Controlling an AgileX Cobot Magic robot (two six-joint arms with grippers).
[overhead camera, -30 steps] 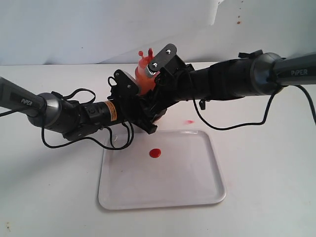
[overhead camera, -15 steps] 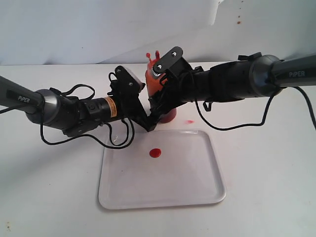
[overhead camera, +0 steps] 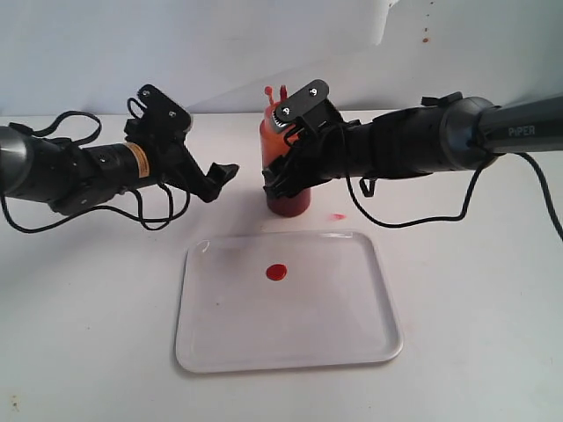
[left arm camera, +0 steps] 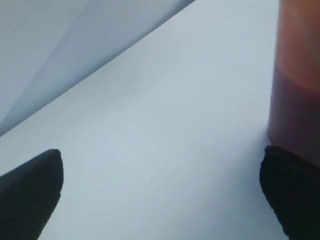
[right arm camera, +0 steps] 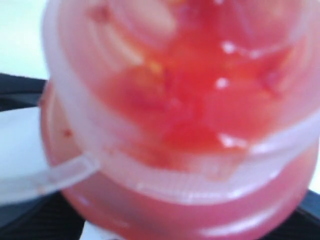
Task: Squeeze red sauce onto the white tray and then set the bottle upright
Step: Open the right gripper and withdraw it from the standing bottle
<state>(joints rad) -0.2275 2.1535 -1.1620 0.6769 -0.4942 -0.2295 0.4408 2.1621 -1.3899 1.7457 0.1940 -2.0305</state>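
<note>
The bottle (overhead camera: 288,200) stands upright on the table just behind the white tray (overhead camera: 352,338), its red-smeared nozzle pointing up. My right gripper (overhead camera: 283,149) reaches in from the right and is opening around the bottle's upper body. In the right wrist view the whitish cap of the bottle (right arm camera: 175,100) fills the picture. A round red sauce blob (overhead camera: 277,272) lies on the tray. My left gripper (overhead camera: 218,180) is open and empty, to the left of the bottle and apart from it. Its wrist view shows the bottle (left arm camera: 297,75) just beyond one of its dark fingertips (left arm camera: 292,192).
A small red smear (overhead camera: 337,216) marks the table to the right of the bottle. Black cables hang under both arms. A pale wall backs the table, with a red speck (overhead camera: 425,39) high on it.
The left gripper has let go of the bottle and drawn back to the left. The right gripper has brought the bottle from a tilt to upright and set it on the table.
</note>
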